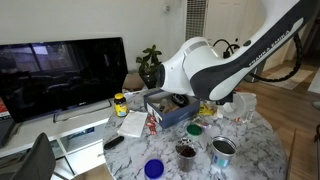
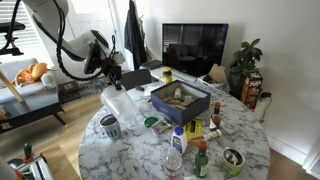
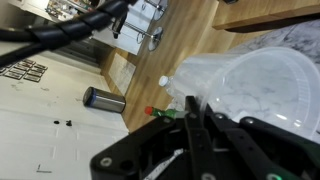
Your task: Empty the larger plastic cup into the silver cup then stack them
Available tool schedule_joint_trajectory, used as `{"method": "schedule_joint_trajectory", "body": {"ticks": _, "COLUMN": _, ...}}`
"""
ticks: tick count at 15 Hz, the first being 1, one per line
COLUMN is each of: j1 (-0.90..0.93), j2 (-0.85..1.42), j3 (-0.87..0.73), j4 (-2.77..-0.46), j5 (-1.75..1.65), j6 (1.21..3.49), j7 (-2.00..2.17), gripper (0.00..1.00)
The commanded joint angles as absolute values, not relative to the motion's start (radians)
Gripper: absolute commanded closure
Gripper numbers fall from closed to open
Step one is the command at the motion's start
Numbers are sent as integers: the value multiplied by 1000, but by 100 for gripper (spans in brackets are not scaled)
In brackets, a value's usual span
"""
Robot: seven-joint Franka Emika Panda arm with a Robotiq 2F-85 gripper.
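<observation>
The larger plastic cup (image 2: 120,100) is pale and translucent. It hangs tilted over the left side of the marble table (image 2: 240,125), just above the silver cup (image 2: 110,125). My gripper (image 2: 113,76) is shut on its rim. In the wrist view the dark fingers (image 3: 187,115) pinch the clear cup wall (image 3: 250,75), with the marble top showing through it. In an exterior view the silver cup (image 1: 222,148) stands near the table's front edge; the white arm (image 1: 215,65) hides the gripper there.
A blue box (image 2: 180,98) with items sits mid-table. Several sauce bottles (image 2: 178,142) stand near the front. A dark cup with brownish contents (image 1: 186,150) and a small blue lid (image 1: 153,168) are close to the silver cup. A TV (image 2: 195,45) stands behind.
</observation>
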State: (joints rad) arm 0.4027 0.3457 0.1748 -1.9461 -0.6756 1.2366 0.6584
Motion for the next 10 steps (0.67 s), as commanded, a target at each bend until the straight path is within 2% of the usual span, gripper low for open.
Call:
{"method": "schedule_joint_trajectory", "body": {"ticks": 1, "j1": 374, "j2": 362, "j3": 192, "j4": -1922, "j5": -657, "j6": 1260, "j7": 638, "gripper": 99}}
{"method": "schedule_joint_trajectory", "body": {"ticks": 10, "j1": 245, "j2": 342, "j3": 148, "j4": -1935, "j5": -528, "j6": 1653, "j7": 534, "gripper": 99}}
